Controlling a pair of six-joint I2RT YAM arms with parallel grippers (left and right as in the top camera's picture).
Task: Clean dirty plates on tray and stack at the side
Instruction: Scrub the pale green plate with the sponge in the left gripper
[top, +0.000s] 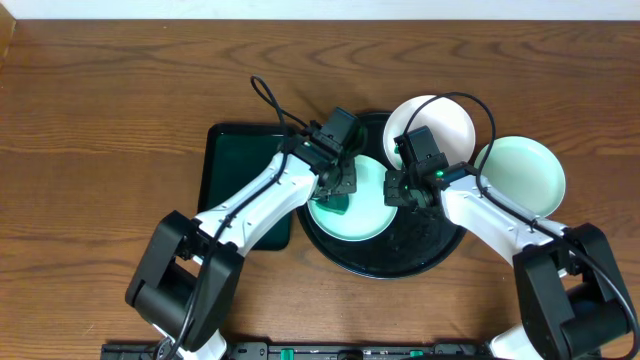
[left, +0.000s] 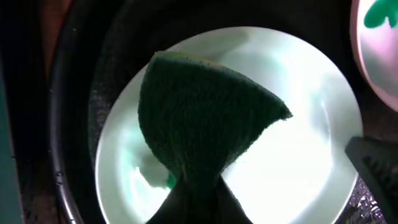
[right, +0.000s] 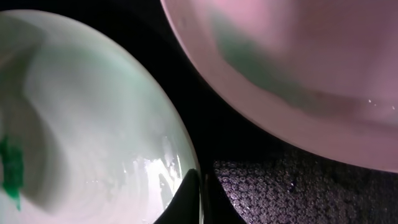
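While left fingers (left: 166, 210) clamp a green sponge (left: 205, 112) over the mint plate (left: 298, 155), right fingers (right: 180, 202) pinch its rim.

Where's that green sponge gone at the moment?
The green sponge is clamped in the left gripper, over the mint plate lying on the black tray, near the middle of the overhead view.

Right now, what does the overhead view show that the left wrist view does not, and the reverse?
Only overhead: a second mint plate on the table, right of the black tray. Only left wrist: a green smear on the mint plate, beside the sponge. Both: the sponge over the mint plate on the black tray, with the white plate beside it.
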